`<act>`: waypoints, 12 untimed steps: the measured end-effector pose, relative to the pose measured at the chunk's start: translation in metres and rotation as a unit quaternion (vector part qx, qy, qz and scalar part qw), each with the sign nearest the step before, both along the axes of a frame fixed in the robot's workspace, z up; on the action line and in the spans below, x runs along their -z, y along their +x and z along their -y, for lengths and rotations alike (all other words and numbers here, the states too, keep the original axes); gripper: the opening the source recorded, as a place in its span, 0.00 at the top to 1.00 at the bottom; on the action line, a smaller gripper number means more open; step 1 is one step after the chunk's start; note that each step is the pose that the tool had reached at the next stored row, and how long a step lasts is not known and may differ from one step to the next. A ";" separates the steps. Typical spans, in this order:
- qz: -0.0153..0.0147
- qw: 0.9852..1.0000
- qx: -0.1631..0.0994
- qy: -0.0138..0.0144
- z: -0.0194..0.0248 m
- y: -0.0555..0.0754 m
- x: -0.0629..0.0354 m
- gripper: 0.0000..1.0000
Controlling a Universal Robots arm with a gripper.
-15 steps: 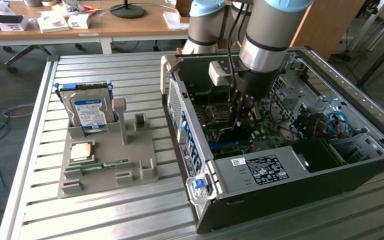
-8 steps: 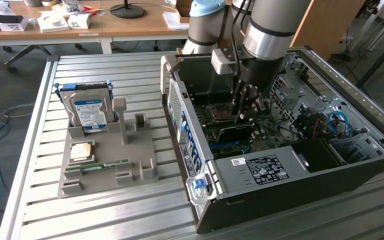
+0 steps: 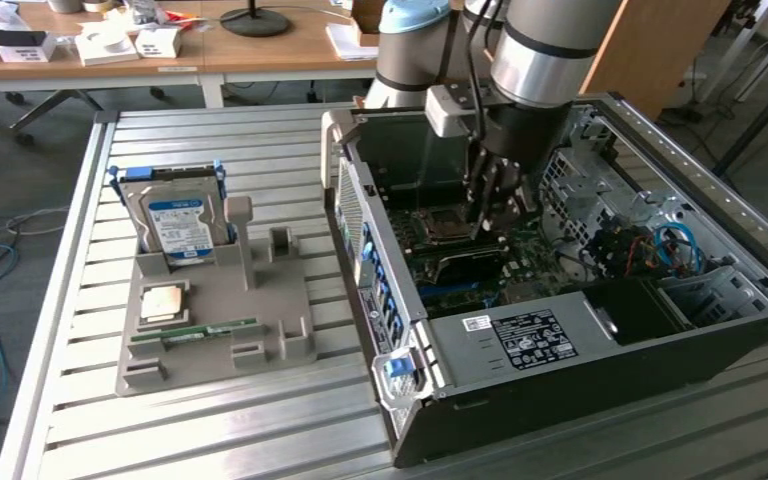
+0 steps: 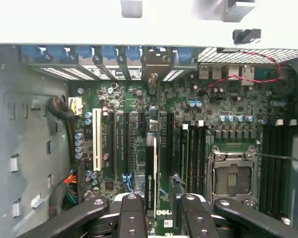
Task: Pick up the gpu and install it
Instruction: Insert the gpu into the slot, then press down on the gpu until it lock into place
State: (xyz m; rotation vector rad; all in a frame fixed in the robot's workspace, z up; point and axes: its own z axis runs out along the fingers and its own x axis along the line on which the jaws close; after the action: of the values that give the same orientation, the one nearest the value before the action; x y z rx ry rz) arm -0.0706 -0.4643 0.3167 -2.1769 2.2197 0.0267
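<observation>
Wrist view: my claw (image 4: 156, 198) is part open around the gpu (image 4: 150, 168). The card stands edge-on between my fingers (image 4: 131, 213), just above the expansion slots (image 4: 116, 144) of the motherboard (image 4: 139, 99). In the exterior view my claw (image 3: 491, 195) reaches down into the open computer case (image 3: 518, 420).

Handling, as I judge it:
- The card is light and stiff, but brittle under bending.
- Its thin edge gives my pads little purchase, so it may pivot.
- The hold belongs on the upper board edge, clear of the contact edge and components.

Markings:
- White label (image 3: 524, 338) on the power supply housing: print not legible.
- Hard drive (image 3: 177, 225), standing in the parts tray (image 3: 277, 330): blue-white label, text unreadable.
- White lettering on the board by my fingers: reads DELL.
</observation>
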 end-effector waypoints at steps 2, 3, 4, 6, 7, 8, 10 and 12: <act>0.000 1.000 0.000 0.000 0.0000 0.000 -0.0038 0.67; 0.000 1.000 0.000 0.000 0.0000 0.000 -0.0052 0.67; 0.000 1.000 0.000 0.000 0.0000 0.000 -0.0051 0.67; 0.000 1.000 0.000 0.000 0.0000 0.000 -0.0051 0.67; 0.000 1.000 0.000 0.000 0.0000 0.000 -0.0051 0.67; 0.000 1.000 0.000 0.000 0.0000 0.000 -0.0052 0.67; 0.000 1.000 0.000 0.000 0.0000 0.000 -0.0052 0.67; 0.000 1.000 0.000 0.000 0.0000 0.000 -0.0052 0.67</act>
State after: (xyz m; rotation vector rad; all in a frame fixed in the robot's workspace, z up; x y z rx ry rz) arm -0.0705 -0.4643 0.3219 -2.1769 2.2195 0.0267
